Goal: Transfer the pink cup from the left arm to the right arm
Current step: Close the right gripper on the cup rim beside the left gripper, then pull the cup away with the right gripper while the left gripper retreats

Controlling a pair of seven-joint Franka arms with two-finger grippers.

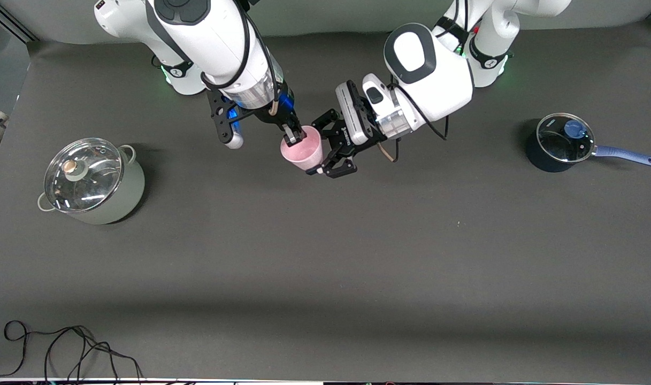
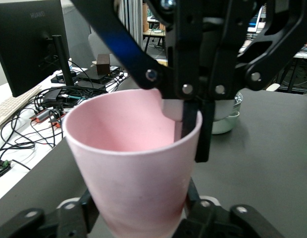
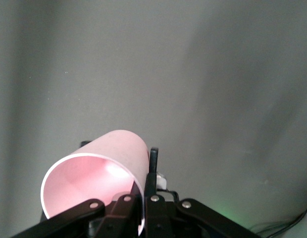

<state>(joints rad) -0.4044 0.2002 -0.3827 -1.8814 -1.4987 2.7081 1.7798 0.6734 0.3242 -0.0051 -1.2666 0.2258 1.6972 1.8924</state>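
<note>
Held in the air above the counter (image 1: 325,256), the pink cup (image 1: 303,151) has its rim pinched by the right pincer (image 1: 293,136), while the left pincer (image 1: 333,155) cradles its base with fingers loosened and should back away slowly only once that pinch proves firm.

Lidded green pot (image 1: 92,182), blue saucepan w/ lid (image 1: 563,143), cable (image 1: 63,347).

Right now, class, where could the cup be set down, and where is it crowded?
Free: the wide bare mat between the lidded pot and blue saucepan, down to the cables. Crowded: mid-table, where the right gripper and left gripper meet around the pink cup.
</note>
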